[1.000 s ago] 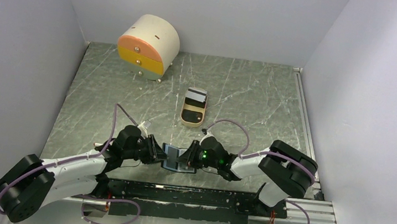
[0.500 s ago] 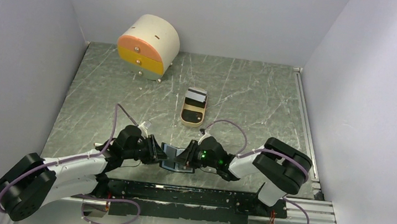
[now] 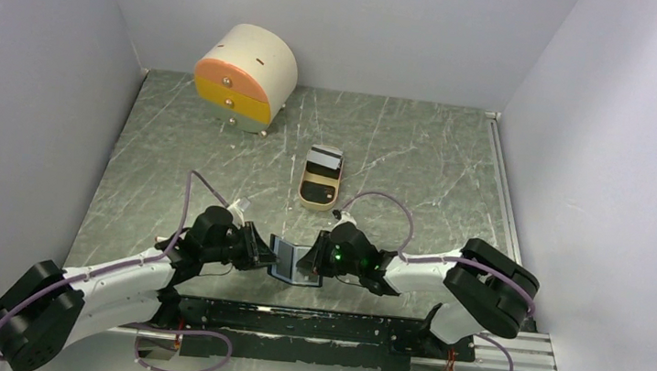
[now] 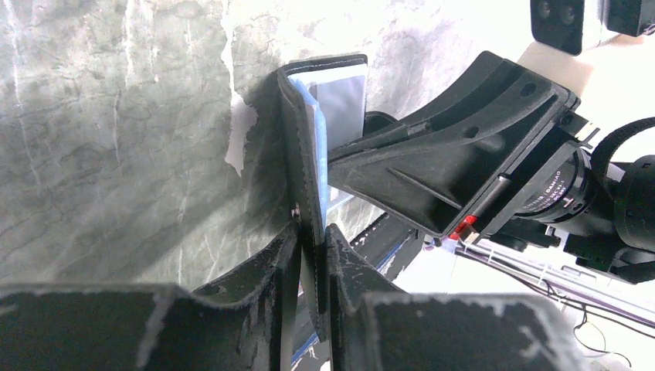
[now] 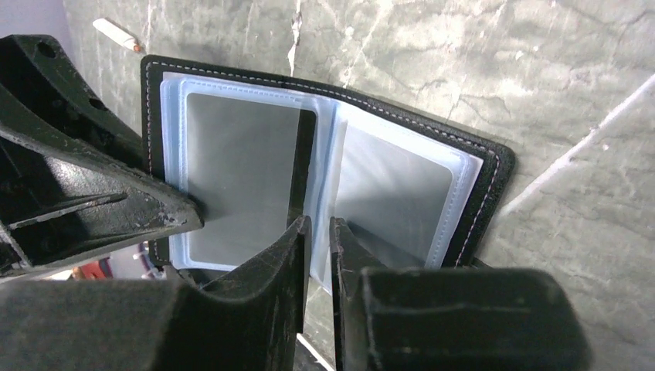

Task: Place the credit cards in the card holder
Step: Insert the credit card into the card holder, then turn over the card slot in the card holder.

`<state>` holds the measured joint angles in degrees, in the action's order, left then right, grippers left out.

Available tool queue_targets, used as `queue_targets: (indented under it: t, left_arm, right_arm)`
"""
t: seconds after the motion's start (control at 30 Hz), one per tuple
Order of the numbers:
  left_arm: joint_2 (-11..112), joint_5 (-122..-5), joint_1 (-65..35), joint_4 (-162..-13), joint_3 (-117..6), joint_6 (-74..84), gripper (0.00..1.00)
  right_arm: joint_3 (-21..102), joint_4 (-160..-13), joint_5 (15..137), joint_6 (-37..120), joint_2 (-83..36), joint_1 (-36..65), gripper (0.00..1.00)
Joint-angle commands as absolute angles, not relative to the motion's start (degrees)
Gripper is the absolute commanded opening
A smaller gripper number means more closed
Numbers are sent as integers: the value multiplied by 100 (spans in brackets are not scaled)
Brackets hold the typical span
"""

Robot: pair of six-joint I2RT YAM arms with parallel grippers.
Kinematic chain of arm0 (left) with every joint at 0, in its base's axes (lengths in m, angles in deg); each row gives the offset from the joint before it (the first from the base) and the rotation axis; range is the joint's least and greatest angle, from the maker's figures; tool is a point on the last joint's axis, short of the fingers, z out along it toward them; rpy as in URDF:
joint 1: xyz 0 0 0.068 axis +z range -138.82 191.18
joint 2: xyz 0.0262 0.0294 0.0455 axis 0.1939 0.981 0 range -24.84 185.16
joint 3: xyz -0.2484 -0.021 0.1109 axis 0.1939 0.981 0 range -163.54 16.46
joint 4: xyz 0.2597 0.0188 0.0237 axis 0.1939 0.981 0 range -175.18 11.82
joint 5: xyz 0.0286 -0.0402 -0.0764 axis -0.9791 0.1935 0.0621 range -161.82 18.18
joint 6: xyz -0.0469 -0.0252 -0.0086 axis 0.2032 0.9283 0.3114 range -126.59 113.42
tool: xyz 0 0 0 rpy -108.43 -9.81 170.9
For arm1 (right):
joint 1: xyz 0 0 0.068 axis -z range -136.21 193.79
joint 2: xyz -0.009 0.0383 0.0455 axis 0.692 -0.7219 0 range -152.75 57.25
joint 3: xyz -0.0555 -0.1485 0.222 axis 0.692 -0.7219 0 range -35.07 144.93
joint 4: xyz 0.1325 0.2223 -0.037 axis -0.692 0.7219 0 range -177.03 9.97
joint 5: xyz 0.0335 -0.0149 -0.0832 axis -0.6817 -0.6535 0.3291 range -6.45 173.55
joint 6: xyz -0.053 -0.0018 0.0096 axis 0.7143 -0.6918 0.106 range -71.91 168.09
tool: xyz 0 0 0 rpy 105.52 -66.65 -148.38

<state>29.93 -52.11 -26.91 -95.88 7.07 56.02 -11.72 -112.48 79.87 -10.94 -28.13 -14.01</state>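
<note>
While holding the card holder (image 5: 402,178) open just ahead of the arm bases, between the two wrists, looks to be readying it for insertion. State of the left gripper (image 4: 313,239): pressed together on the edge of the black cover, blue-white sleeves fanned out beyond. State of the right gripper (image 5: 317,232): nearly pressed together at the pale fold between two clear sleeve pages. No card seen between its fingers, though cannot rule out a sleeve leaf. Cannot tell whether the holder touches the table or hangs just above it.

Judged next move: fetch a card and line its far edge up with a pocket mouth, then slide along the plane of the page, with the left pinch firm enough to stop the cover folding. Risks: skating over the plastic instead of entering; sleeves flexing away.

Credit cards (image 3: 324,159) in the tan tray (image 3: 315,208), beyond the holder toward mid-table: one light at the far end, something dark nearer. Task judged far from done.

Surface: grey-green marbled table (image 3: 438,160), pale veins. Round cream drawer box (image 3: 246,74), orange and yellow fronts, near the far left corner. Plain pale walls (image 3: 342,21) on three sides. Black rail (image 3: 310,324) along the near edge under the arm bases.
</note>
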Motion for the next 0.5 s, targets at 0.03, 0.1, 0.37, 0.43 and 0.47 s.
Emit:
queue_targets:
  t: [0.03,0.1,0.37,0.43,0.47]
  left_arm:
    - [2852,-5184,-2722,-9644,519,5523,22]
    - [2819,-5152,-2722,-9739,528,5523,23]
    - [2715,-5016,-2728,-10124,679,5589,24]
    - [2702,-5033,-2724,-10130,688,5578,19]
    - [2713,-5044,-2724,-10119,688,5564,14]
  right_arm:
    - [-1002,-10732,8320,-684,-2878,-1387,19]
    - [-1073,-10881,8276,-707,-2965,-1382,19]
    - [-1083,-11054,8165,-717,-3202,-1386,19]
    - [-1093,-11071,8163,-730,-3207,-1384,20]
    - [-1098,-11098,8165,-736,-3212,-1389,20]
